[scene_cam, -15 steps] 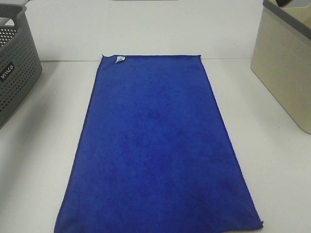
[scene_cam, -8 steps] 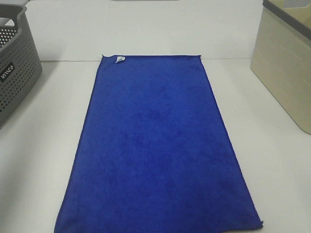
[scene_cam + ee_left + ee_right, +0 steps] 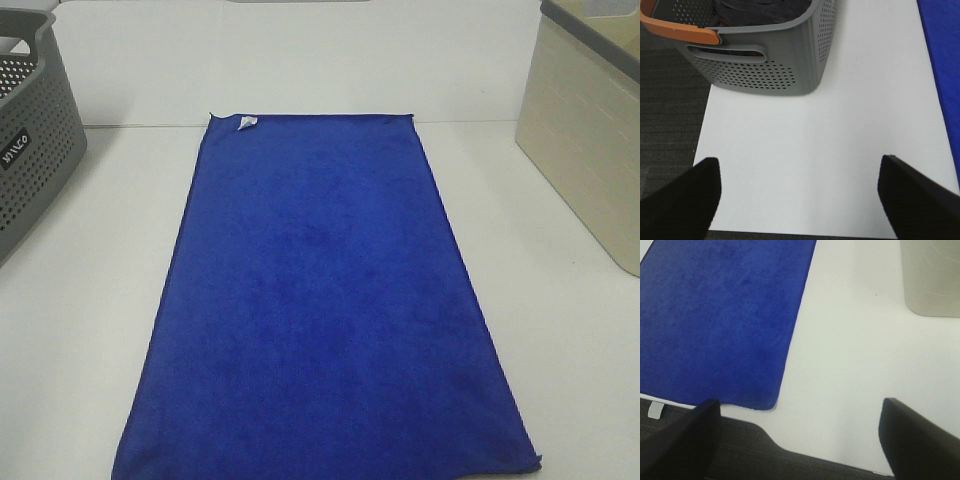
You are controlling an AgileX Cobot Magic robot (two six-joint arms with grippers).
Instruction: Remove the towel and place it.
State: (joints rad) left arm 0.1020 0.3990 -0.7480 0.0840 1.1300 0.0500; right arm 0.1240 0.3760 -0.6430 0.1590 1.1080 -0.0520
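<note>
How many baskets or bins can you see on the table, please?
2: a grey perforated basket at the table's far left, and a beige bin at the far right. The blue towel lies flat between them; others may sit outside the frame.

Lab-style test bench: bare white table (image 3: 90, 300), grey carpet floor (image 3: 665, 110), plain wall.

The white counter (image 3: 90, 300) carries 3 things. The blue towel (image 3: 320, 310) lies flat along its middle, running from the far edge to the near edge, its white tag (image 3: 246, 122) at the far left corner. A grey perforated basket (image 3: 30, 150) stands far left, a beige bin (image 3: 590, 140) far right, both apart from the towel.
</note>
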